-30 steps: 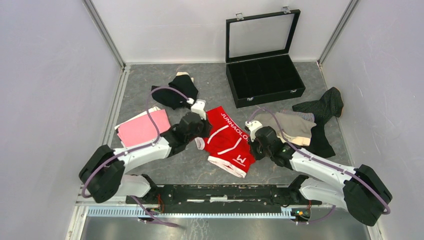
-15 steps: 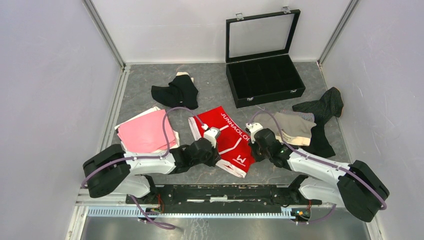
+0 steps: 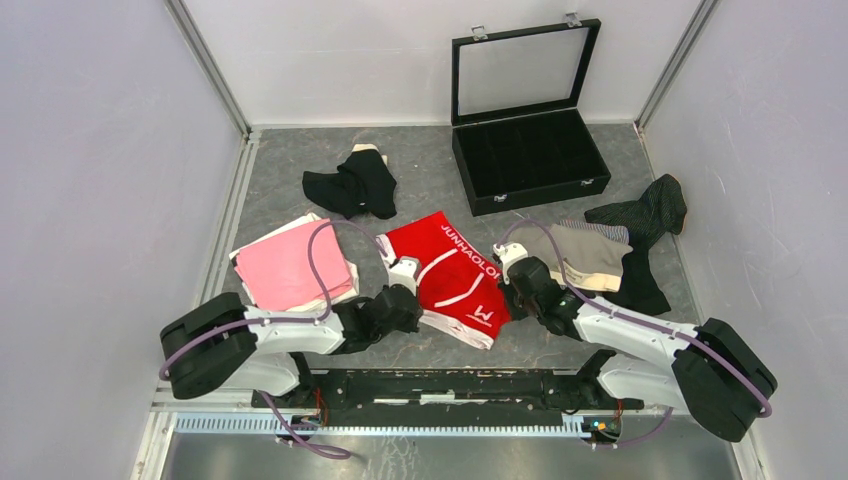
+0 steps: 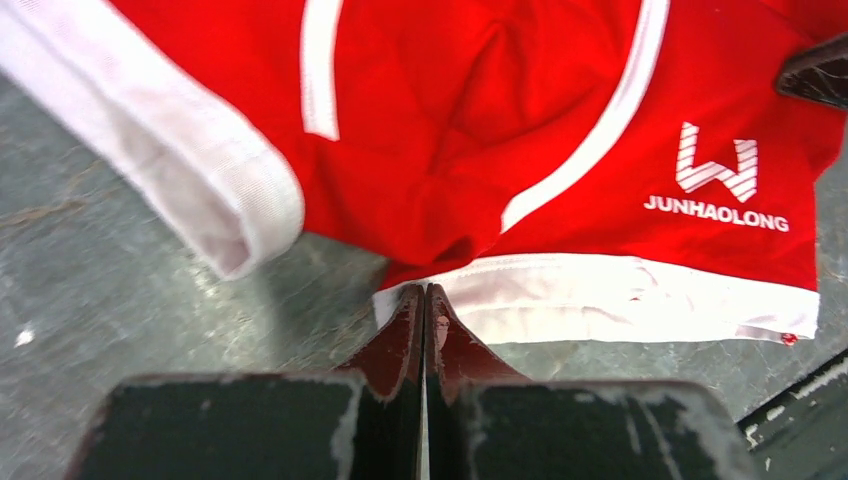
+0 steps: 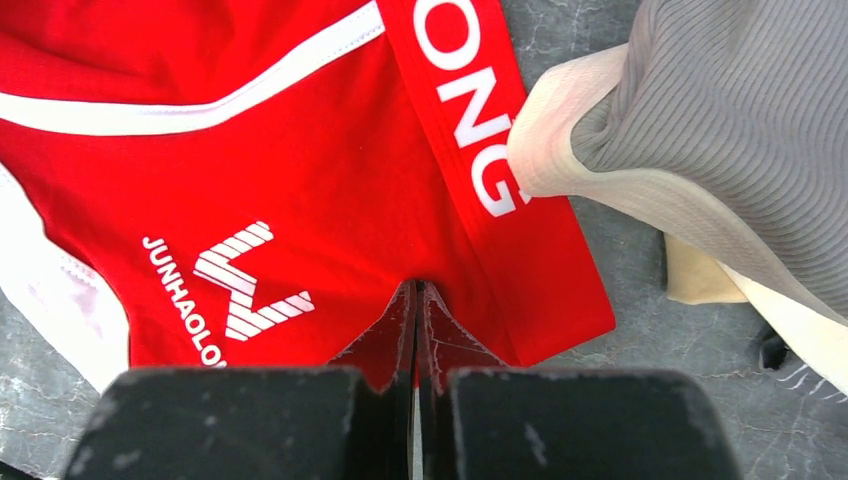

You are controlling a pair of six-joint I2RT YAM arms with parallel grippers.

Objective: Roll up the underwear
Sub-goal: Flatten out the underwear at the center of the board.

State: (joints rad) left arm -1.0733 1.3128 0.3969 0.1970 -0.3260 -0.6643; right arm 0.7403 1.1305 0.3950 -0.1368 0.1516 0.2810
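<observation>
the red cloth underwear with white lettering (image 3: 450,275) lies spread on the grey bench (image 3: 420,180). my left fingers (image 4: 403,335) are pinched together on its white hem, my right fingers (image 5: 398,322) on its red edge. such shallow pinches could slip, loosening the roll.

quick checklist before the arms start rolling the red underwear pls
1. left gripper shut on the white leg hem of the red underwear: ok
2. right gripper shut on its edge beside the waistband: ok
3. cloth lying flat: not ok, creased mid-panel, the other leg hem curled
4. beige underwear clear of it: not ok, its edge touches the waistband
5. pink underwear clear of it: ok, lies apart to the left
</observation>
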